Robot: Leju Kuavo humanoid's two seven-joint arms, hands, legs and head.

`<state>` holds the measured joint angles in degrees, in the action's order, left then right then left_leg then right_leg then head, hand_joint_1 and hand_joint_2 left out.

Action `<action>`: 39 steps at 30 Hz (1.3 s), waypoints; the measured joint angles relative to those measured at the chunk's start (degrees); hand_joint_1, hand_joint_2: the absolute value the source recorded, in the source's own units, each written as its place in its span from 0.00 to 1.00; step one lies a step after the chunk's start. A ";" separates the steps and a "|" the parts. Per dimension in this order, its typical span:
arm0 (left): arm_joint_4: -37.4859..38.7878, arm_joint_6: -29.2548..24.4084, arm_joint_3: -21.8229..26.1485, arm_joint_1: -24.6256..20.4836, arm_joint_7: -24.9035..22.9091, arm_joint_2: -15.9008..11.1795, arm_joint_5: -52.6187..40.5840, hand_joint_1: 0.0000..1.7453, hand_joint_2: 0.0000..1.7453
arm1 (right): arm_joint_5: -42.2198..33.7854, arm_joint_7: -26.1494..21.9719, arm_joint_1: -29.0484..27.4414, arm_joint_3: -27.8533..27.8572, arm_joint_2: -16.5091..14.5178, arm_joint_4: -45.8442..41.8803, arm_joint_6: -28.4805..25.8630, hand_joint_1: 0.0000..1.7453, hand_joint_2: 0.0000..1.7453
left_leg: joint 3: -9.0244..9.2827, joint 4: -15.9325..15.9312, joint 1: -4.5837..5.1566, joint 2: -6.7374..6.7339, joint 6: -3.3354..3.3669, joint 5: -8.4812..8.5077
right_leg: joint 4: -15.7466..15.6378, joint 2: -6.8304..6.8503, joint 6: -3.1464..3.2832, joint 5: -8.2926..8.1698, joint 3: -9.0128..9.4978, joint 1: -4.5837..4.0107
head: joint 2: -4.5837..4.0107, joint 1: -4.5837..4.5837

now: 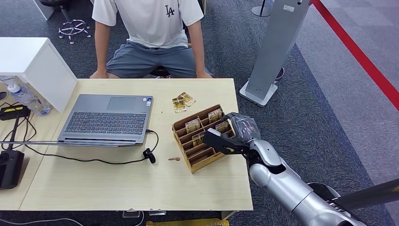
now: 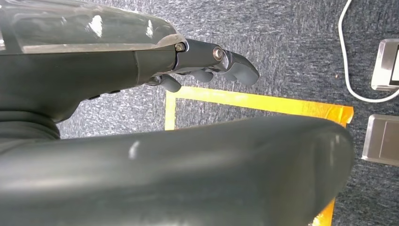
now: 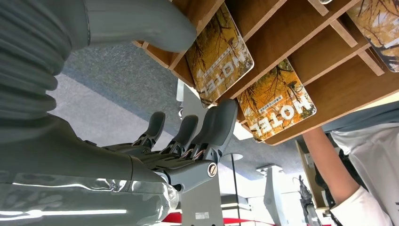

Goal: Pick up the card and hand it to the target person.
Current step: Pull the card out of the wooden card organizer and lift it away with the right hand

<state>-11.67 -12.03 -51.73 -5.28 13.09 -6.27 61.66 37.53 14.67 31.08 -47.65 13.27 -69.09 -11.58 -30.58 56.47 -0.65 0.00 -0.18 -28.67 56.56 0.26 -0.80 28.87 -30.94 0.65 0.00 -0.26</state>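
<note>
A: What do the cards look like?

B: Small rectangles printed with yellow-orange leaves and the word HOTEL in white. In the right wrist view two cards (image 3: 221,56) stand in neighbouring slots of the rack (image 3: 329,52), and the edge of another shows at the picture's corner.

A: How many, counted from the head view?

B: About four stand in the rack (image 1: 203,155), though they are small and I cannot be sure of the count. A few more, three or so, lie in a loose pile (image 1: 182,100) on the worktop (image 1: 141,188) between the rack and the person (image 1: 149,37).

A: And the right hand?

B: The right hand (image 1: 235,134) is at the rack's right end, over the slots. Its fingers (image 3: 216,127) are stretched out side by side, tips just beside a card's lower corner, the thumb (image 3: 141,21) apart against the rack's edge. It holds nothing.

A: The left hand?

B: The left hand (image 2: 207,66) hangs over grey carpet with yellow tape (image 2: 254,101). Its fingers curl loosely and hold nothing.

A: What else is around?

B: One open laptop (image 1: 108,117) left of the rack, a black cable (image 1: 94,157) trailing from it, a white box (image 1: 35,66), a bottle (image 1: 26,96), and a grey stand (image 1: 277,47) on the floor to the right. The person sits at the far edge, both hands by the knees. The rack's dividers stand between the cards.
</note>
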 joint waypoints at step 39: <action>0.00 -0.21 -0.31 -0.01 0.38 -0.38 0.17 0.00 1.00 | -0.52 0.13 -0.35 -0.04 -0.20 0.07 -0.20 0.99 1.00 | 0.02 0.00 0.00 0.00 0.00 0.00 | 0.00 0.00 0.00 0.00 0.01 0.00 | 0.00 0.01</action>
<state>-11.67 -12.24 -52.04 -5.29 13.47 -6.66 61.83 37.01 14.80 30.73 -47.69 13.06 -69.02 -11.78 -30.56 56.47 -0.65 -0.01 -0.18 -28.67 56.56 0.26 -0.80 28.87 -30.93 0.65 0.00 -0.25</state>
